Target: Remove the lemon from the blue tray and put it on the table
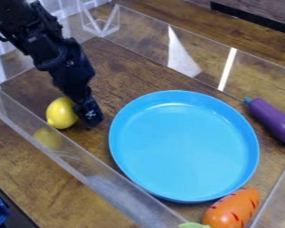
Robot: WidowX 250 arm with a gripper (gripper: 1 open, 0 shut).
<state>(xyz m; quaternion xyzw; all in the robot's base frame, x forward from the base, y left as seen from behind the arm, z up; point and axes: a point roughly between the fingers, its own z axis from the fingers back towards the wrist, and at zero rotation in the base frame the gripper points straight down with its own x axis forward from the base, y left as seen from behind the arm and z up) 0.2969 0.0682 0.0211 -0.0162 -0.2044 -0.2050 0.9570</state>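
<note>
The lemon [60,114] lies on the dark wood table [145,76], just left of the blue tray [187,183]. Nothing lies in the tray. My black gripper [81,112] reaches down steeply at the lemon's right side. One dark finger [92,113] stands between the lemon and the tray rim; the other is hidden behind the lemon and the hand. The jaws look spread, and the lemon rests on the table rather than hanging in a grip.
A purple eggplant toy [276,120] lies right of the tray. An orange carrot-like toy [234,209] sits at the tray's front right. Clear acrylic walls [61,156] border the table, one running close in front of the lemon.
</note>
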